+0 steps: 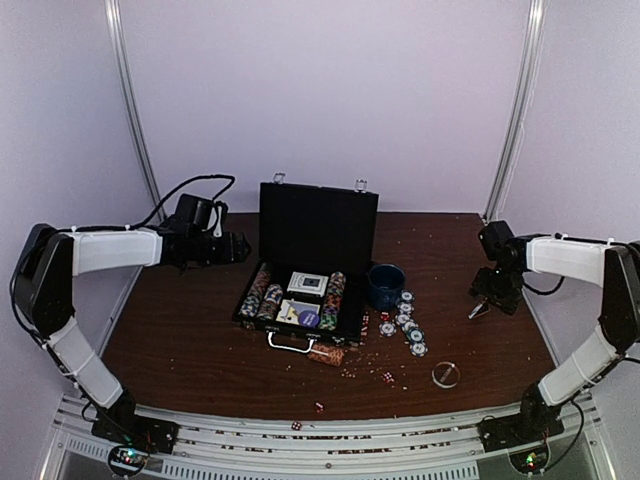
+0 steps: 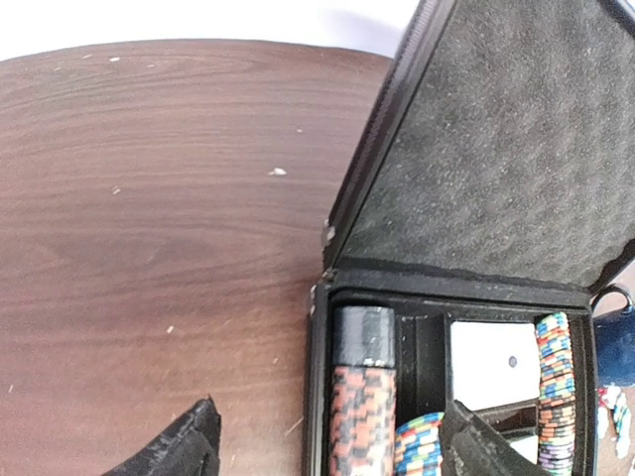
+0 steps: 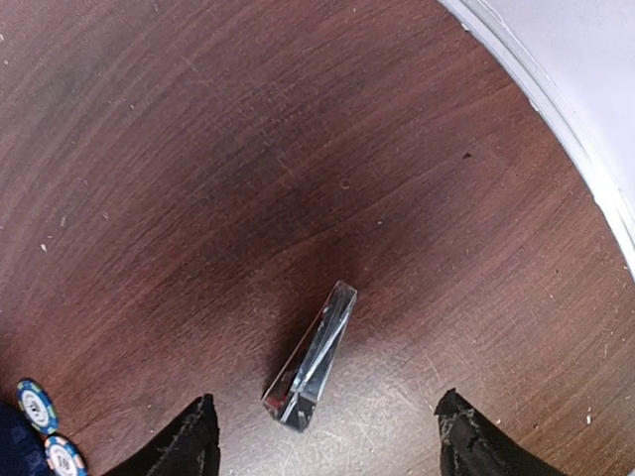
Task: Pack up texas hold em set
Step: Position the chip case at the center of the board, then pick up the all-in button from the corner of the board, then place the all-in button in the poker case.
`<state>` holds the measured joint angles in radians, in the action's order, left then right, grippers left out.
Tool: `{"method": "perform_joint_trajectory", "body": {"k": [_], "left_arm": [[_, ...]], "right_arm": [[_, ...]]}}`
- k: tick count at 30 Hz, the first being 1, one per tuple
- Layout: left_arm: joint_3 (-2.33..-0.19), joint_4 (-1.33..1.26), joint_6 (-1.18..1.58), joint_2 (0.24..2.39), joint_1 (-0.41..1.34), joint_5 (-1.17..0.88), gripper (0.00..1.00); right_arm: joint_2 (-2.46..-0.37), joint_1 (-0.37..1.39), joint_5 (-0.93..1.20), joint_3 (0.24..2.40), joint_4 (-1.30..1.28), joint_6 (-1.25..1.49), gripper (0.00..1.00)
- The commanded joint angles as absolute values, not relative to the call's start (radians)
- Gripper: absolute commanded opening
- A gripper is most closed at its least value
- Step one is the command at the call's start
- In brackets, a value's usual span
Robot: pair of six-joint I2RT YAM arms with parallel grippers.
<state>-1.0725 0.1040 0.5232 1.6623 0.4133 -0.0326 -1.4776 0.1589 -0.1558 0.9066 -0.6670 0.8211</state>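
Briefcase open; chips, seemingly dice too, lie outside.

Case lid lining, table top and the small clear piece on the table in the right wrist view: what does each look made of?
Lid lining: dark grey foam, matte, with a dimpled egg-crate surface.
Table top: dark brown wood or wood-look laminate, low sheen, streaky grain; which one is unclear.
Clear piece: transparent plastic or glass, glossy; the table shows through and its edges glint.

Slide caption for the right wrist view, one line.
Open right gripper above a clear plastic piece on the wooden table, two poker chips at lower left.
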Motion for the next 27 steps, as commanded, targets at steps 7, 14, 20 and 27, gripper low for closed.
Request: {"method": "perform_joint_trajectory", "body": {"k": [7,14,20,27], "left_arm": [[-0.998,0.122,0.587,1.542,0.414,0.069,0.79],[-1.011,0.15,0.581,1.52,0.414,0.101,0.79],[-1.013,0.158,0.606,1.489,0.414,0.138,0.79],[-1.046,0.219,0.675,1.461,0.403,0.141,0.79]], "right_arm": [[-1.595,0.15,-0.135,0.962,-0.604,0.812,0.53],[-1.574,0.15,-0.128,0.986,-0.641,0.799,0.0],[-1.47,0.151,-0.092,0.999,-0.684,0.744,0.0],[-1.237,0.233,0.199,1.074,-0.491,0.663,0.0]]}}
